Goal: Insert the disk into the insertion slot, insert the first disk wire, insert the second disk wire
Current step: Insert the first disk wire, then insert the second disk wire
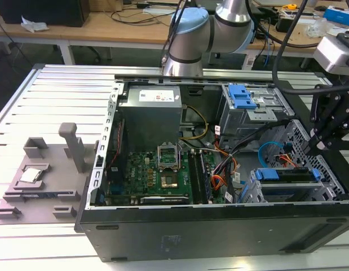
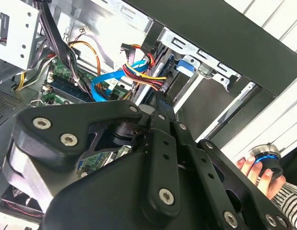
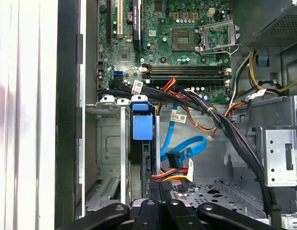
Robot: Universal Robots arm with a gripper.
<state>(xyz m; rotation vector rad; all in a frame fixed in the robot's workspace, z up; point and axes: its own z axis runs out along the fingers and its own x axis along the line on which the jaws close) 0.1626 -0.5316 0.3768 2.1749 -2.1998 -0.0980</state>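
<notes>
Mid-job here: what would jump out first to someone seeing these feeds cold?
The open computer case lies on its side in the middle of the exterior view, motherboard exposed. At the exterior view's right, the black tool hangs over the insertion slot, where the disk sits in its blue carrier. In the second wrist view, a person's hand holds a round blue-ringed knob beside the case.

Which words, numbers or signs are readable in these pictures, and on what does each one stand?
No text is readable.
Print on the power supply label: too small.
Print on the cable tag: too small.
Markings on the motherboard: too small.
</notes>
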